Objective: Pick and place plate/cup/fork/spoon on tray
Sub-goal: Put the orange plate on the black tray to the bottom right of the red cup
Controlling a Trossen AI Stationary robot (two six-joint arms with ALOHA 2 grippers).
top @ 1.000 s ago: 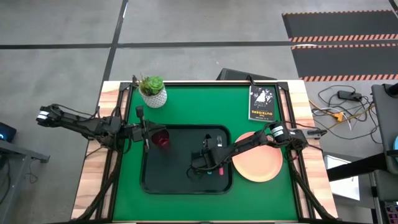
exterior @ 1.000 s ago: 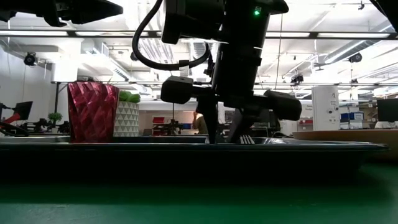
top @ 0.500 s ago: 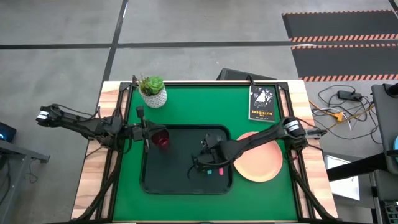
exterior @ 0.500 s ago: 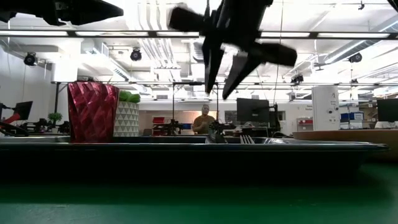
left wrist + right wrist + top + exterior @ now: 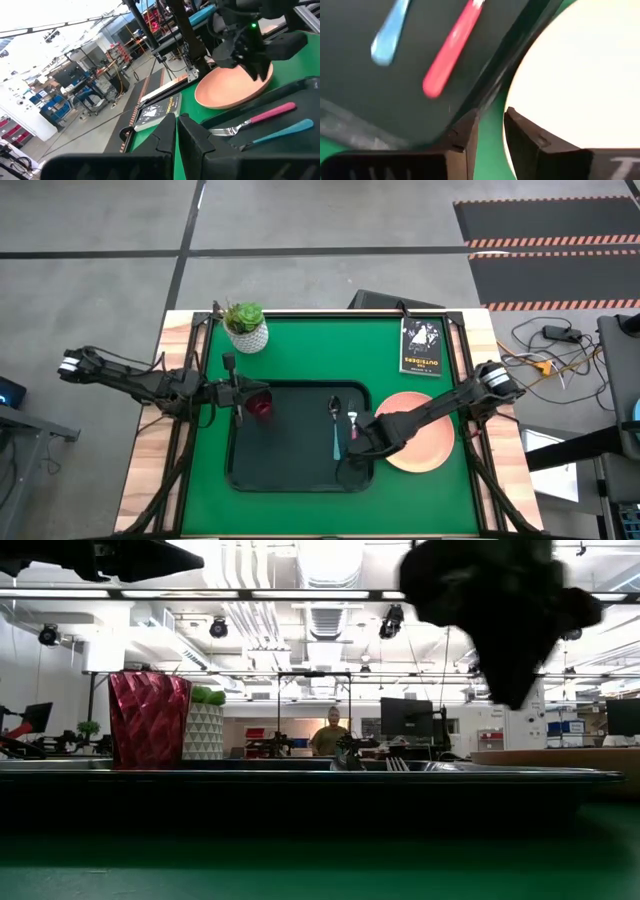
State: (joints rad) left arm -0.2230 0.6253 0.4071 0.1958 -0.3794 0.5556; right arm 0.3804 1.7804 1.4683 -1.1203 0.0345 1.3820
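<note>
The dark tray lies in the middle of the green mat. The red cup stands upright in its far left corner. The teal spoon and the pink fork lie side by side on the tray floor near its right rim. To the right of the tray, the salmon plate rests flat on the mat. My right gripper hangs pointing down over the tray's right rim, between the fork and the plate, open and with nothing in it. My left gripper waits level beside the cup, shut.
A white pot with a green plant stands at the far left of the mat. A small black book lies at the far right. A person stands far off in the room behind.
My right gripper has risen off the tray floor, where it stood low by the fork and spoon. It has gone toward the table's right edge, as far as the tray's right rim, and its wrist has rolled. Fork and spoon stay lying on the tray.
</note>
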